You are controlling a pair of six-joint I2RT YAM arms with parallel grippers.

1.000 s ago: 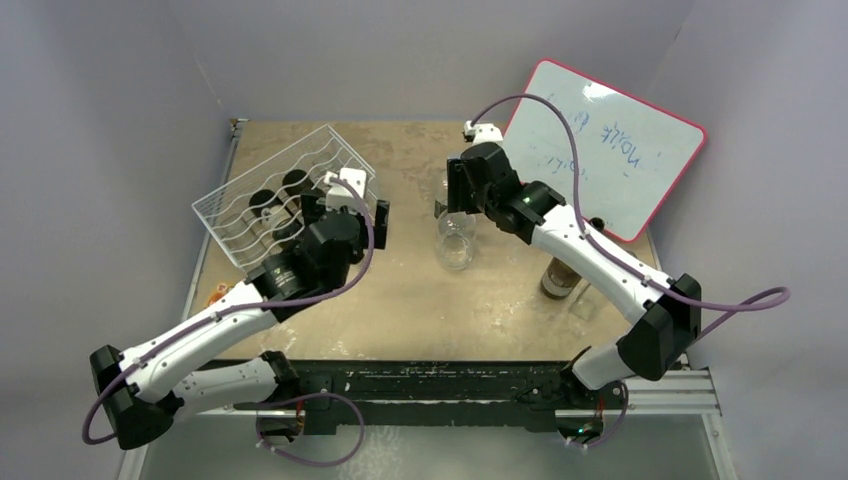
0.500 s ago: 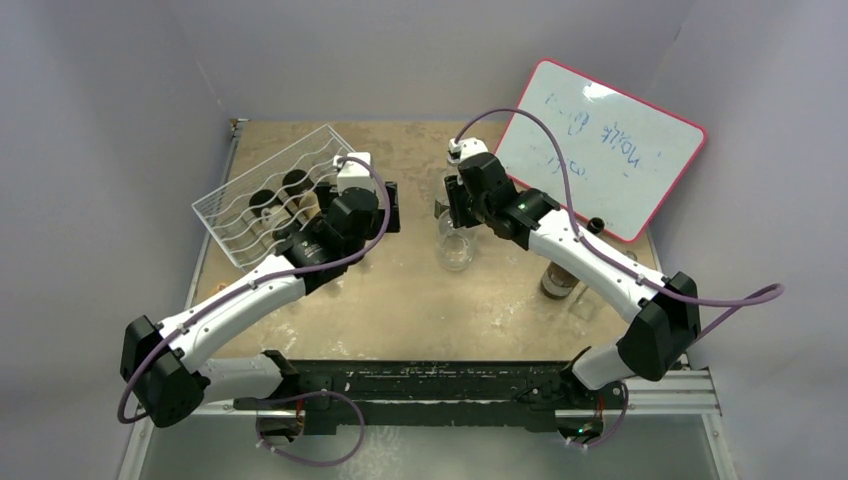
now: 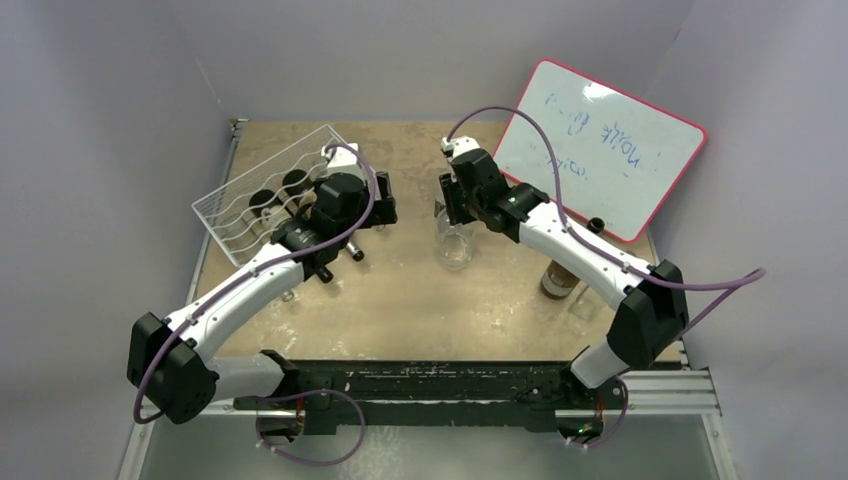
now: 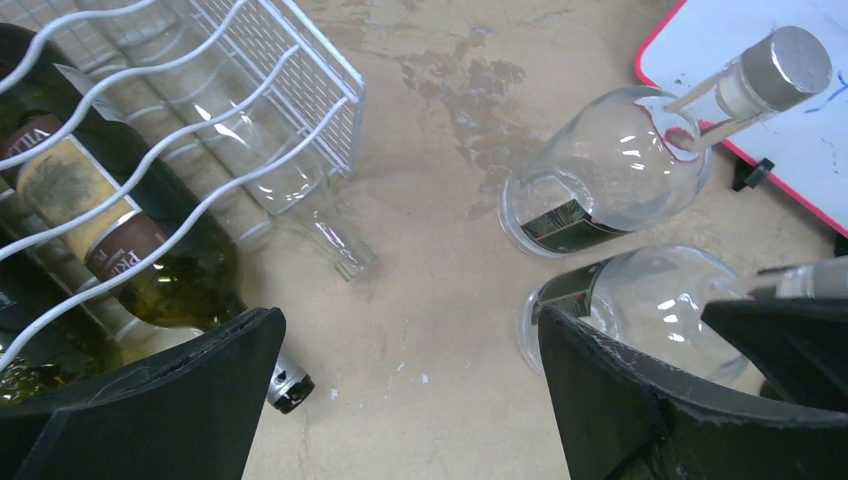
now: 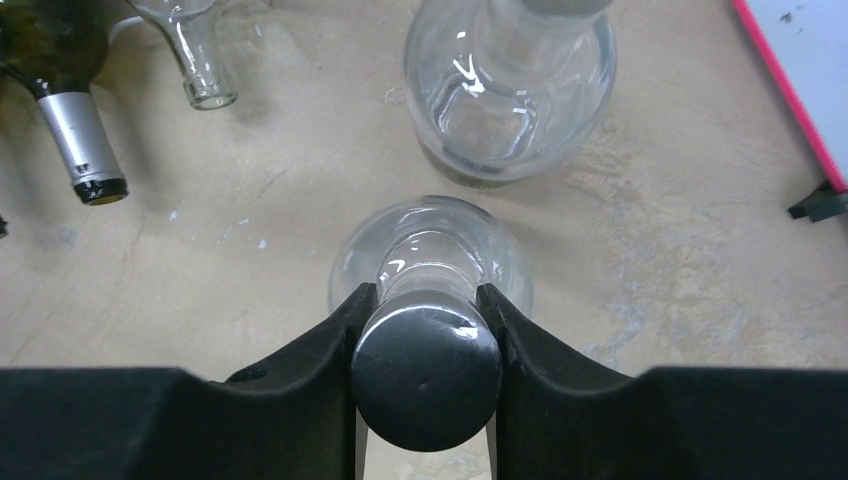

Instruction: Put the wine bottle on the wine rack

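A clear wine bottle (image 5: pixel 430 250) with a dark cap stands upright on the table, and my right gripper (image 5: pixel 425 292) is shut on its neck just under the cap. From above, the right gripper (image 3: pixel 447 205) sits over that bottle (image 3: pixel 455 248). The white wire wine rack (image 3: pixel 225 215) lies at the back left with several bottles in its grooves. My left gripper (image 4: pixel 405 330) is open and holds nothing, hovering over bare table between the wine rack (image 4: pixel 300 60) and the held bottle (image 4: pixel 640 300). In the top view the left gripper (image 3: pixel 383 200) is beside the rack's right end.
A second clear bottle (image 5: pixel 510 90) stands just behind the held one. The necks of a dark green bottle (image 5: pixel 80 150) and a clear bottle (image 5: pixel 200 70) stick out of the rack. A whiteboard (image 3: pixel 600 140) leans at the back right. A brown bottle (image 3: pixel 560 278) stands at the right.
My right gripper has closed on the clear bottle's neck. The left arm has reached further back and right along the rack, its jaws still open.
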